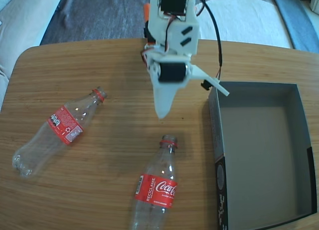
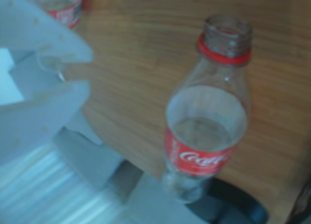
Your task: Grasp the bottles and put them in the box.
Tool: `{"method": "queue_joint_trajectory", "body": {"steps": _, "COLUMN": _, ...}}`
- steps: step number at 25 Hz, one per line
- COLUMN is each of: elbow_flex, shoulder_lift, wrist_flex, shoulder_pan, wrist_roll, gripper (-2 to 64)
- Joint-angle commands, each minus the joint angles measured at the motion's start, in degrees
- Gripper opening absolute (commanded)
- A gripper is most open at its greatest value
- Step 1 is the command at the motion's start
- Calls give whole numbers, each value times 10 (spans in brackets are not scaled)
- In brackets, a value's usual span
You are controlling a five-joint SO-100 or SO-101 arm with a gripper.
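In the fixed view the nearer bottle (image 1: 157, 190) lies on the table (image 1: 114, 140) just below the gripper (image 1: 162, 113), its long axis almost toward the camera and its open neck pointing up at the fingertips. The gripper holds nothing; whether its jaws are parted I cannot tell. Further away, the other bottle (image 1: 57, 132) lies diagonally at left, neck up-right, and the box (image 1: 217, 135) stands empty at right.

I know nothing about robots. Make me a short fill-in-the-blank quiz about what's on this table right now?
1. The number of bottles lying on the table is ___.
2. The box holds ___ bottles.
3. The bottle by the box and the other bottle each have a label coloured ___.
4. The gripper holds ___.

Missing words: two; no; red; nothing
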Motion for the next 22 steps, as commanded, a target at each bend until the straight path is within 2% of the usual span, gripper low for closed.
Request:
{"method": "queue_joint_trajectory", "body": {"steps": 1, "elbow_flex": -83, "shoulder_lift": -73, "wrist_flex": 2, "shoulder_pan": 0, "wrist_roll": -77, "gripper": 5}}
{"method": "queue_joint_trajectory", "body": {"steps": 9, "elbow_flex": -201, "shoulder_lift": -204, "wrist_flex": 8, "shoulder_pan": -20, "wrist_roll": -308, "gripper": 14}}
{"method": "queue_joint_trajectory", "body": {"steps": 12, "elbow_flex": -216, "shoulder_lift": -228, "wrist_flex": 27, "shoulder_pan": -25, "wrist_roll": -387, "gripper": 118}}
{"method": "queue_joint_trajectory", "body": {"steps": 16, "elbow_flex": -236, "shoulder_lift": -259, "wrist_flex": 29, "shoulder_pan": -21, "wrist_roll": -438, "gripper": 266}}
{"method": "queue_joint_trajectory", "body": {"steps": 18, "elbow_flex": -258, "shoulder_lift": -281, "wrist_flex": 29, "shoulder_pan": -18, "wrist_roll": -471, "gripper": 299}}
{"method": "queue_joint_trajectory", "body": {"steps": 22, "elbow_flex": -291, "shoulder_lift": -330, "wrist_flex": 29, "shoulder_pan": -18, "wrist_roll": -548, "gripper": 301}}
